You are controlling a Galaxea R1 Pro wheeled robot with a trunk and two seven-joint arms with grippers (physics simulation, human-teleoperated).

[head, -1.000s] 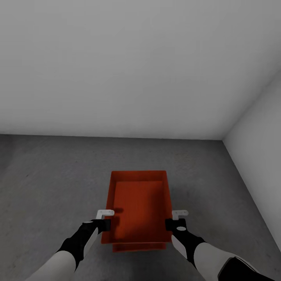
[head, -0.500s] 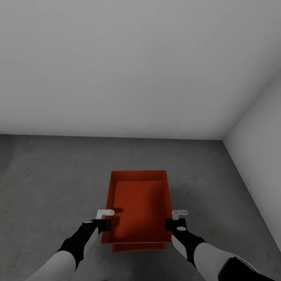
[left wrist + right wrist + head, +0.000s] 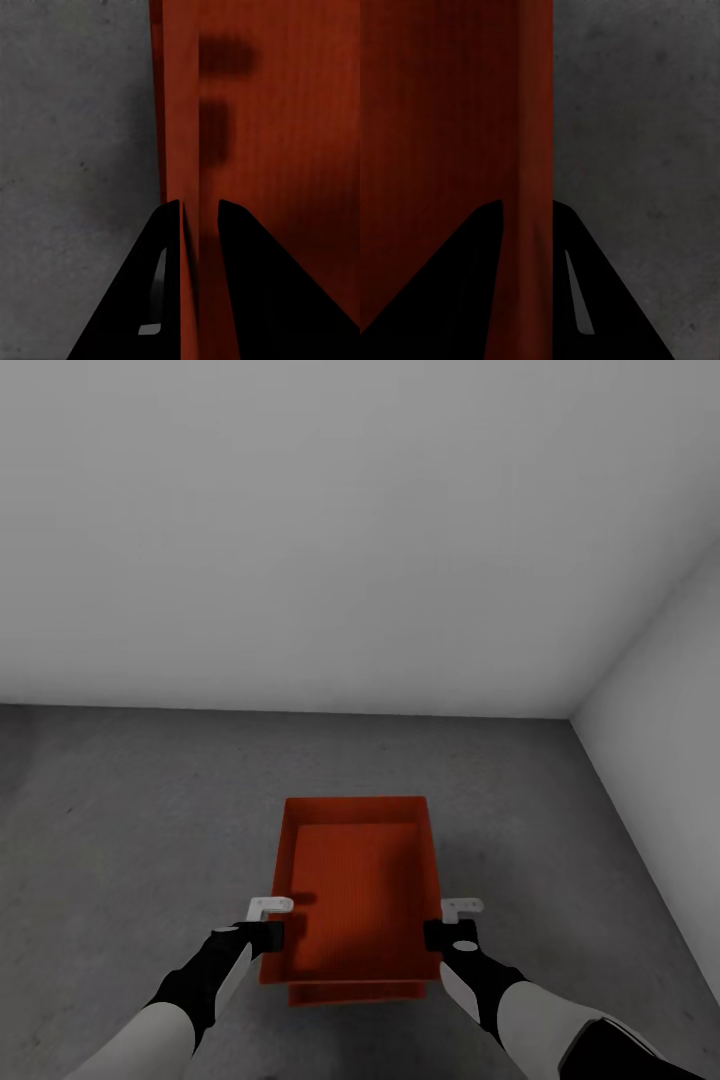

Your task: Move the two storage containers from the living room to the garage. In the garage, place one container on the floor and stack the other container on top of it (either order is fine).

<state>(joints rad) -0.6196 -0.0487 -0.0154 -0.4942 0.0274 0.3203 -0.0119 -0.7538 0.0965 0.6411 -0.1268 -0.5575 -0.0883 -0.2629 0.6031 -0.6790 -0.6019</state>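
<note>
Honestly, the upper container (image 3: pixel 358 890) looked light and stiff; left end effector (image 3: pixel 268 932) and right end effector (image 3: pixel 447 932) each pinched a thin side wall.

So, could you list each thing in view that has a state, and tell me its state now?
Upper storage container: upright, open-top, nothing inside, sitting on the other container.
Lower storage container: on the dark grey floor, mostly covered, its near edge showing.
Left gripper: fingers shut on the upper container's left wall.
Right gripper: fingers shut on its right wall.
</note>
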